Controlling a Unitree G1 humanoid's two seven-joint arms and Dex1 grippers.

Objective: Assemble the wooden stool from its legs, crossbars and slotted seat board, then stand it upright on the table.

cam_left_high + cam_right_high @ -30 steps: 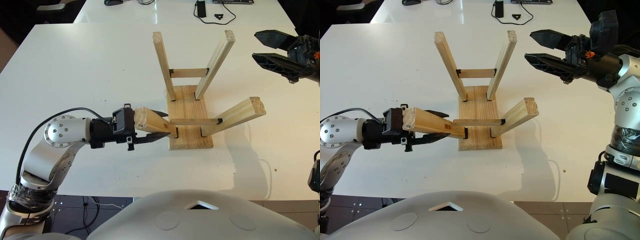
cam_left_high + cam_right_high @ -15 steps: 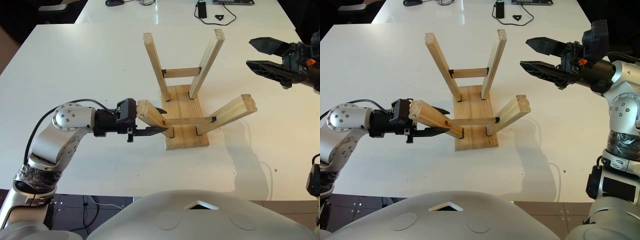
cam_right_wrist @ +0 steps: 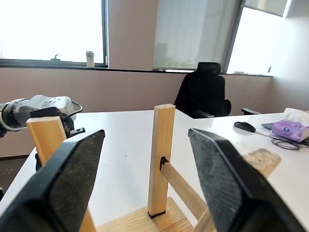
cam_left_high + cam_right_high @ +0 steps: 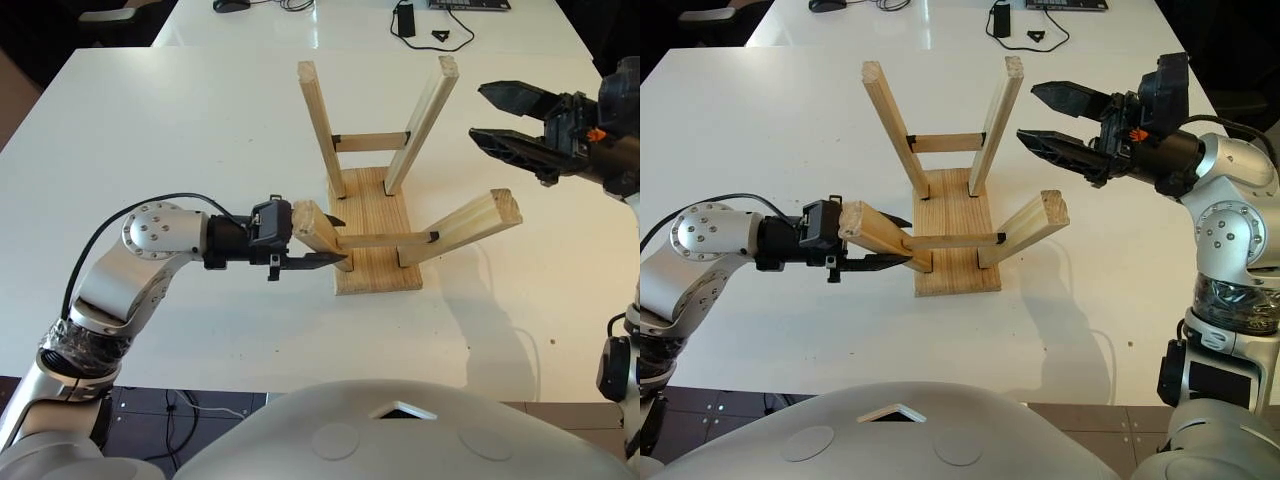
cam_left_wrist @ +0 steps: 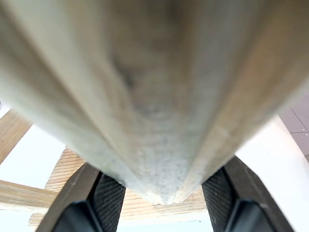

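Left claw (image 4: 335, 243) is clamped on the near-left leg (image 4: 318, 232) around the middle of its length, with pads (image 5: 110, 197) on 2 opposite faces. Right claw (image 4: 478, 112) hangs wide apart in the air just beside the top of the far-right leg (image 4: 420, 120), touching nothing.

Stool sits inverted mid-bench (image 4: 180, 130). Seat board (image 4: 375, 212) lies flat on the surface and all 4 legs rise from its slots. Far crossbar (image 4: 372, 142) ties the far pair, near crossbar (image 4: 385, 240) ties the near pair.

We read the inversion as deliberate: the board works as a jig and the legs push down into it. Gripping near mid-leg gives us leverage to square that leg. Right claw looks staged to brace the far frame or share the flip.

Axes:
- Board's long axis runs away from us.
- Far legs point up with a slight splay.
- Near pair splays harder, and the held leg runs from its slot up and out to our left.

We cannot tell whether the near joints are fully seated.
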